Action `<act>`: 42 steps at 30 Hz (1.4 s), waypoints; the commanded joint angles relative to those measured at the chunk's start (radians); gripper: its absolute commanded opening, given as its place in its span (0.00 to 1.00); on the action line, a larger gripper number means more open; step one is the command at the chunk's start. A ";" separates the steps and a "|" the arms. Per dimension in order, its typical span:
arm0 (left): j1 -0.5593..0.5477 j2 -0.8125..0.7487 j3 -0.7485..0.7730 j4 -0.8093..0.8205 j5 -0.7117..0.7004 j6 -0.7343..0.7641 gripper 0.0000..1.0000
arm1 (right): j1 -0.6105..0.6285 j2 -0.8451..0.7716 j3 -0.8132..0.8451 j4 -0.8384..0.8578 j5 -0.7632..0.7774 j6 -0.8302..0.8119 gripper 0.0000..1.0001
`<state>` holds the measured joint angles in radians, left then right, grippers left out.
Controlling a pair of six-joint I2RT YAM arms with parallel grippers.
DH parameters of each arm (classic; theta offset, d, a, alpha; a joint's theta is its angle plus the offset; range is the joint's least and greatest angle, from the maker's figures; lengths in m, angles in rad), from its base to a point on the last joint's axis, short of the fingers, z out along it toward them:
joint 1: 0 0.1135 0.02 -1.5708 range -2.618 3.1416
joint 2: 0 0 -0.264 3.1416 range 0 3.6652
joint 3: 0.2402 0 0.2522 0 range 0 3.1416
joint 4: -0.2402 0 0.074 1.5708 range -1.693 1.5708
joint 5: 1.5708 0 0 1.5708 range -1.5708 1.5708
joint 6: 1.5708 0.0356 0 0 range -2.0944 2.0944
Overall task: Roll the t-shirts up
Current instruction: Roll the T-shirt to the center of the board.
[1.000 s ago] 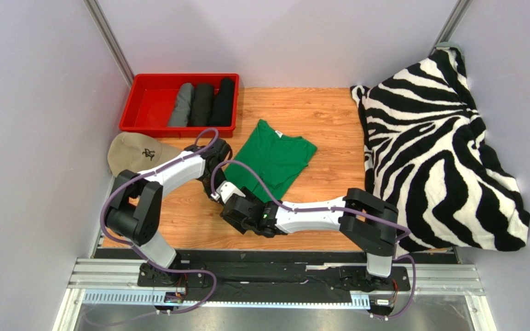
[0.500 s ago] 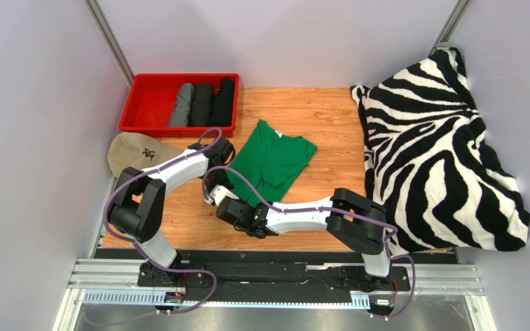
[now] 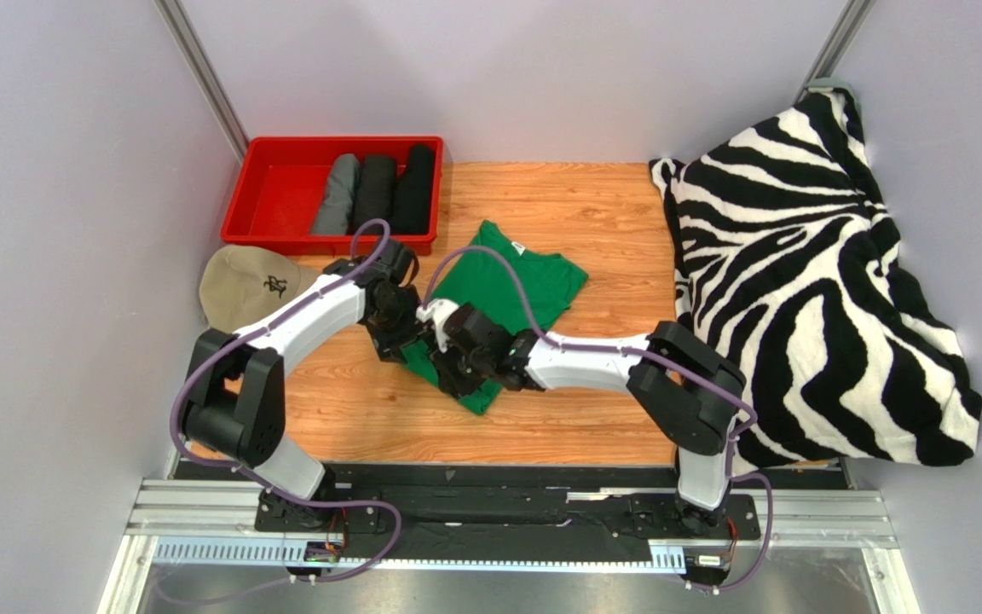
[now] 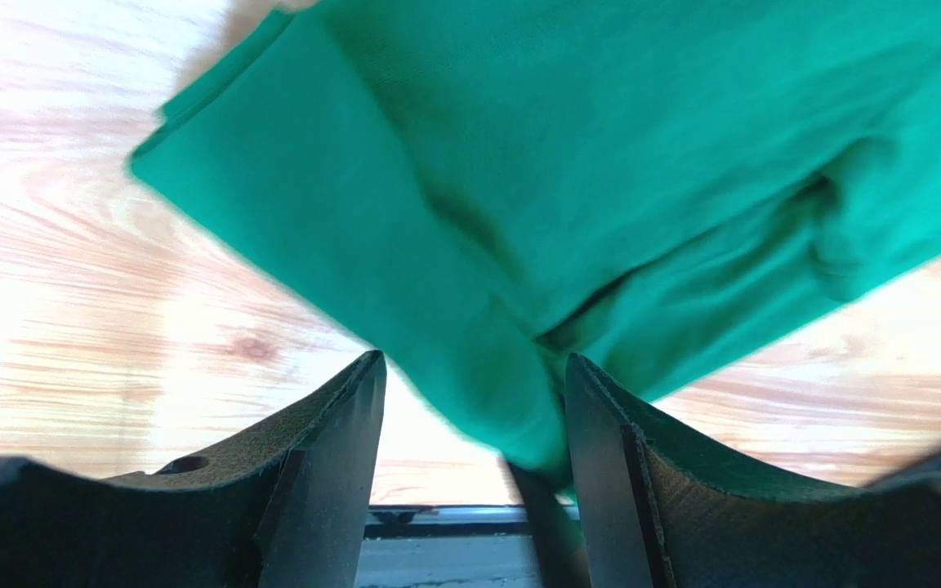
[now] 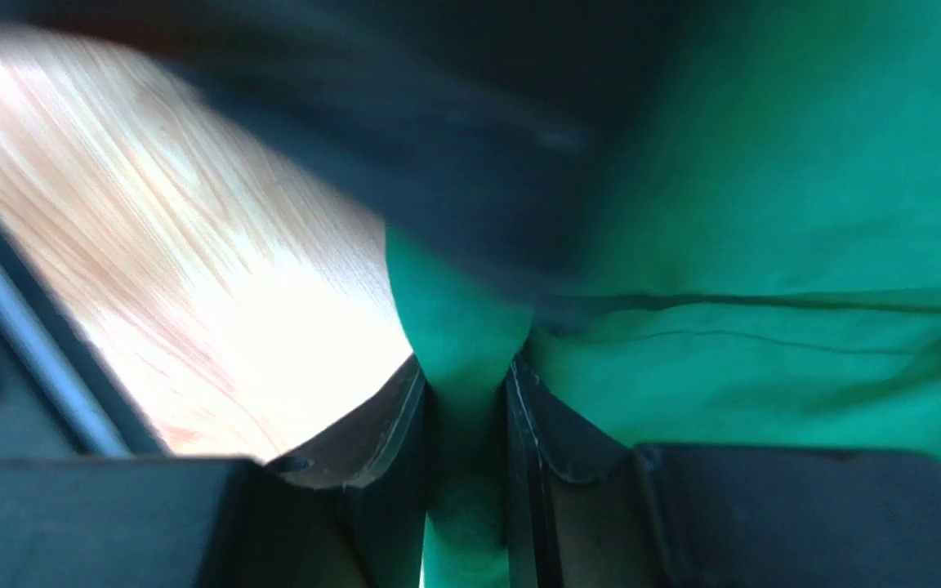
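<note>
While our right gripper is pinching a fold of the green shirt at the end farthest from the tray, our left gripper is standing with jaws apart. Loose cloth is sagging between them, unclamped. The shirt is lying on the wood just in front of the tray's right end, and three rolled shirts are sitting inside the tray. We are risking a lopsided roll: with only one side gripped, the edge is likely to twist or drag. The open left jaws may also be snagging that sagging fold, and both wrists are crowding each other.
</note>
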<state>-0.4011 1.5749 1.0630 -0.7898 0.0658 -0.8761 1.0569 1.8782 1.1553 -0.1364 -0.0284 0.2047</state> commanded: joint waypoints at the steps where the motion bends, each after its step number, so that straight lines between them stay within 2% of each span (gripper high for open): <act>1: 0.027 -0.153 -0.014 0.057 0.046 0.017 0.63 | -0.138 0.018 -0.058 0.033 -0.327 0.143 0.27; 6: 0.034 -0.230 -0.124 0.156 0.061 -0.030 0.61 | -0.236 0.080 -0.083 0.099 -0.522 0.234 0.27; 9: 0.035 -0.242 -0.194 0.228 0.084 -0.058 0.59 | -0.274 0.107 -0.092 0.127 -0.579 0.265 0.26; 14: 0.035 -0.234 -0.294 0.369 0.127 -0.127 0.59 | -0.307 0.144 -0.106 0.173 -0.620 0.305 0.27; 18: 0.035 -0.233 -0.350 0.455 0.100 -0.156 0.63 | -0.322 0.157 -0.115 0.195 -0.642 0.326 0.27; 28: 0.025 -0.164 -0.380 0.574 0.046 -0.192 0.66 | -0.339 0.193 -0.111 0.222 -0.697 0.351 0.27; 33: 0.002 -0.099 -0.313 0.489 -0.006 -0.184 0.59 | -0.348 0.177 -0.131 0.235 -0.689 0.351 0.28; 34: -0.002 -0.092 -0.302 0.472 -0.018 -0.181 0.55 | -0.348 0.168 -0.132 0.232 -0.682 0.346 0.28; 35: -0.004 -0.082 -0.279 0.440 -0.021 -0.176 0.47 | -0.348 0.159 -0.135 0.227 -0.671 0.341 0.29; 37: -0.005 -0.056 -0.253 0.410 -0.018 -0.153 0.41 | -0.345 0.125 -0.150 0.221 -0.641 0.326 0.36; 38: -0.005 -0.047 -0.223 0.364 -0.020 -0.144 0.31 | -0.342 0.108 -0.157 0.215 -0.624 0.315 0.39; 39: -0.007 -0.032 -0.209 0.342 -0.023 -0.135 0.27 | -0.334 0.092 -0.169 0.195 -0.573 0.303 0.44; 41: -0.010 -0.020 -0.177 0.284 -0.024 -0.103 0.22 | -0.316 0.017 -0.181 0.167 -0.504 0.254 0.48; 42: -0.008 -0.013 -0.169 0.267 -0.024 -0.092 0.21 | -0.289 -0.011 -0.189 0.140 -0.419 0.237 0.52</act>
<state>-0.4095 1.5360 0.8291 -0.3923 0.0860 -1.0306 0.7227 1.9606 1.0130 0.1375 -0.6868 0.5426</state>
